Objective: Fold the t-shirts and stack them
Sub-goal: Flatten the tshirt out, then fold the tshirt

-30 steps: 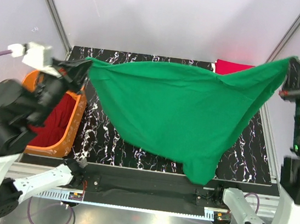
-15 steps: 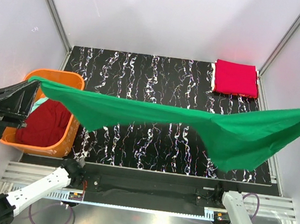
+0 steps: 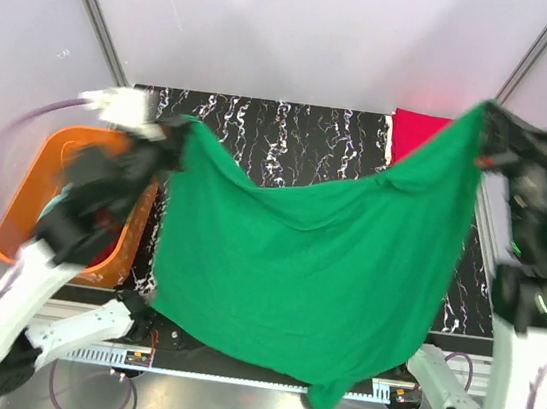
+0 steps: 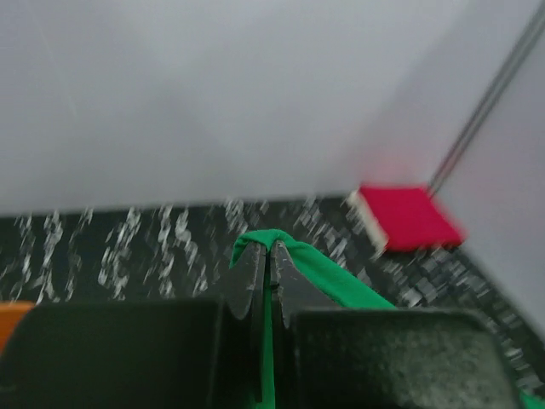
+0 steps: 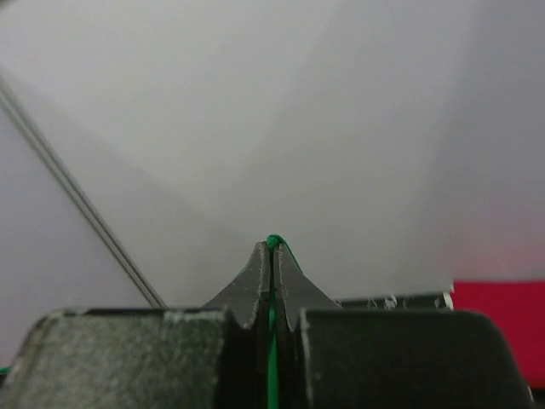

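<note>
The green t-shirt hangs spread in the air between both arms, its lower edge reaching past the table's near edge. My left gripper is shut on its left top corner. My right gripper is shut on its right top corner. A folded crimson red t-shirt lies at the table's far right, partly hidden by the green cloth; it also shows in the left wrist view and the right wrist view. A dark maroon garment lies in the orange basket.
The black marbled table shows behind the hanging shirt. The orange basket stands on the table's left end, behind my left arm. White enclosure walls and metal posts stand around the table.
Both arms have moved slightly down and closer together, letting the green shirt fall from a stretched band into a tall hanging sheet. Both grips have held.
</note>
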Action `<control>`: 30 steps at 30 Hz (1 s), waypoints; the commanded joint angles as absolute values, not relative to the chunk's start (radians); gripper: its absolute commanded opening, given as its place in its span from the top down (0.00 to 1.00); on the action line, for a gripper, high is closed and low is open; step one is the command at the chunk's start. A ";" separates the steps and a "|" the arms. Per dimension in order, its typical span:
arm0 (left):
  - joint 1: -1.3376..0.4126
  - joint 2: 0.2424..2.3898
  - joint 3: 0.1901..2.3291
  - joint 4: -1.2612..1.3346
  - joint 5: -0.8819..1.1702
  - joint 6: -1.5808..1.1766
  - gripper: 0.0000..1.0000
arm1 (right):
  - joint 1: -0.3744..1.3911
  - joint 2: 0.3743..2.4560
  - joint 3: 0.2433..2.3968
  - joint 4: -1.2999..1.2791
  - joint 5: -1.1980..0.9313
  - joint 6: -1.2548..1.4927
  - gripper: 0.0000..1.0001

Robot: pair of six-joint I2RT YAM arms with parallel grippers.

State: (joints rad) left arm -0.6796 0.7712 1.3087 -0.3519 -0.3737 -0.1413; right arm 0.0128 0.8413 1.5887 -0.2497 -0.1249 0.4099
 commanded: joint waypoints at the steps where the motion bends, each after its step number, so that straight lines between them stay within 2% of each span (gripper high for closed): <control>1: -0.657 0.963 1.154 -0.261 -0.534 -0.115 1.00 | 0.012 0.954 1.406 -0.076 -0.123 0.376 1.00; 2: -0.646 1.006 1.141 -0.256 -0.552 -0.158 1.00 | 0.012 1.004 1.323 -0.037 -0.121 0.371 1.00; 7: -0.491 1.374 1.152 -0.242 -0.629 -0.284 1.00 | 0.012 1.244 1.195 0.226 -0.127 0.365 1.00; 10: -0.425 1.596 1.260 -0.250 -0.551 -0.331 1.00 | 0.012 1.507 1.259 0.280 -0.170 0.365 1.00; 12: -0.403 1.697 1.296 -0.242 -0.526 -0.325 1.00 | 0.012 1.595 1.302 0.279 -0.187 0.362 1.00; 17: -0.347 1.790 1.364 -0.202 -0.436 -0.296 1.00 | 0.012 1.791 1.432 0.236 -0.216 0.335 1.00; 22: -0.319 1.858 1.410 -0.210 -0.425 -0.267 1.00 | 0.012 1.871 1.514 0.167 -0.236 0.321 1.00; 30: -0.298 1.876 1.407 -0.227 -0.448 -0.255 1.00 | 0.012 1.766 1.430 0.026 -0.160 0.359 1.00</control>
